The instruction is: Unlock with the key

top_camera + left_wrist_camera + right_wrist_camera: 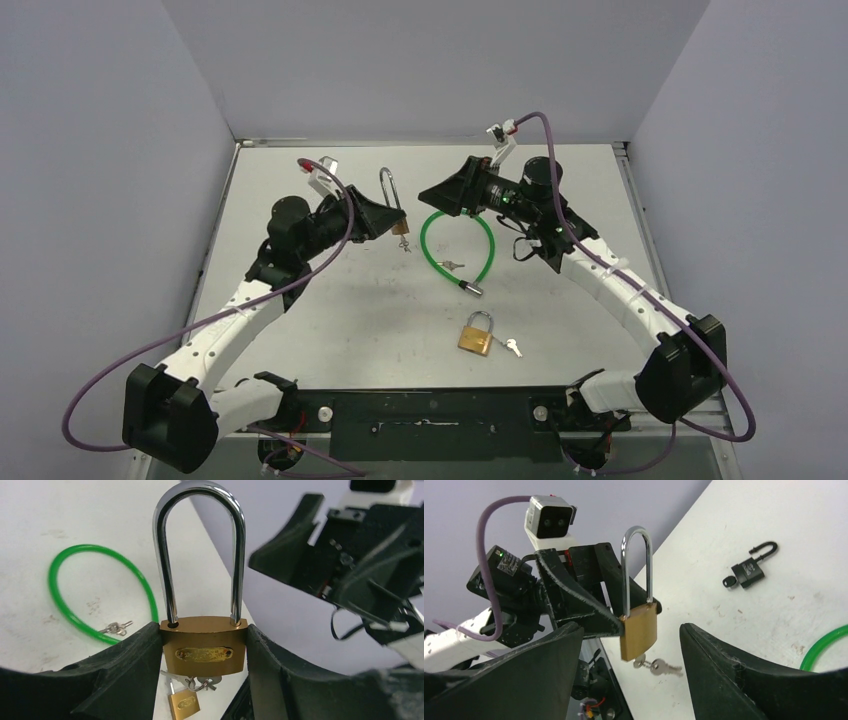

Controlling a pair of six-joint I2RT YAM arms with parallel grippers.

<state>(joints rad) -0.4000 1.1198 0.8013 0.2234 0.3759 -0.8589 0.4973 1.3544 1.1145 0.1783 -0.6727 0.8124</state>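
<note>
While the left gripper (202, 632) pinches the long-shackled brass padlock (204, 652), the right gripper (630, 630) stands spread. Silver key (659, 668) hangs below; shackle (165, 570) looks popped up, unlocking done

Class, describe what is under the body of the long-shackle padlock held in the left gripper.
A small bunch of keys hangs under the padlock; the keyhole and any inserted blade are hidden by its body.

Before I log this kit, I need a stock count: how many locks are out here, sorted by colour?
Brass padlocks: 2 (long-shackle padlock, small padlock)
Black padlock: 1
Green cable lock: 1
Total: 4
</note>
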